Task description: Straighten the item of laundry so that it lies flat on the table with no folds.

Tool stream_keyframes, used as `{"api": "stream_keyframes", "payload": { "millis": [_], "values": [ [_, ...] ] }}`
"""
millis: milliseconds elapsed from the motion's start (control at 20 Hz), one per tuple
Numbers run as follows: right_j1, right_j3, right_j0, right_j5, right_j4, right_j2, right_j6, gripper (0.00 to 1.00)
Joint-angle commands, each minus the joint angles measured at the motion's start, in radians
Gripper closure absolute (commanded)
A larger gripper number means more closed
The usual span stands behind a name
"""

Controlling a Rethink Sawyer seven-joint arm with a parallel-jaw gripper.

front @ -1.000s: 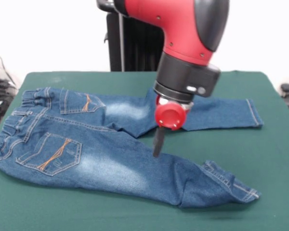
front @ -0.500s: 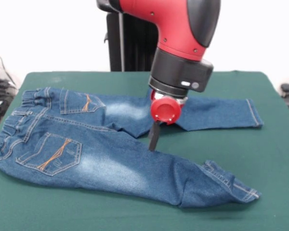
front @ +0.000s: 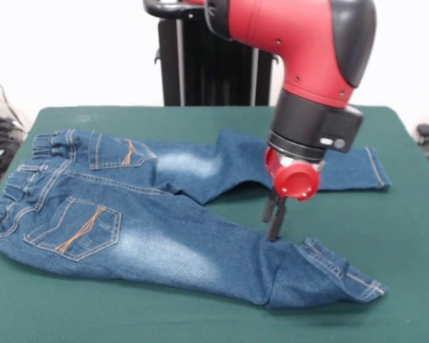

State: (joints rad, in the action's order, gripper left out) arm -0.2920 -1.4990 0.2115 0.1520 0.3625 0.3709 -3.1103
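Denim jeans (front: 139,214), small, blue, with an elastic waistband, orange-stitched back pockets and faded whitish patches, are lying back-side up on the dark green felt-topped table (front: 415,236). Their waistband is sitting toward the picture's left, both legs are running rightward, and the nearer leg is carrying a fold near its cuff. My black pincer (front: 274,221) is hanging from my red and black arm (front: 307,64), its fingers open, tips resting at the nearer leg's upper edge; no cloth is pinched.
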Motion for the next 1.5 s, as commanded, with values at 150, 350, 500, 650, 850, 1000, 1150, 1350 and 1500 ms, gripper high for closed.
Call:
{"api": "stream_keyframes", "payload": {
  "millis": [150,350,500,650,850,1000,1150,1350,1500],
  "values": [
    [0.096,0.073,0.028,0.089,0.082,-0.033,-0.122,0.00],
    [0.111,0.093,0.023,0.091,0.090,-0.027,-0.119,0.00],
    [0.110,0.094,0.019,0.091,0.092,-0.027,-0.115,0.00],
    [0.104,0.091,0.023,0.101,0.095,-0.021,-0.113,0.00],
    [0.106,0.095,0.021,0.100,0.097,-0.015,-0.106,0.00],
    [0.107,0.093,0.021,0.097,0.094,-0.014,-0.102,0.00],
    [0.090,0.081,0.017,0.104,0.090,-0.021,-0.098,0.00],
    [0.092,0.086,0.020,0.110,0.093,-0.021,-0.100,0.00],
    [0.111,0.105,0.024,0.109,0.084,-0.007,-0.089,0.00]
  ]
}}
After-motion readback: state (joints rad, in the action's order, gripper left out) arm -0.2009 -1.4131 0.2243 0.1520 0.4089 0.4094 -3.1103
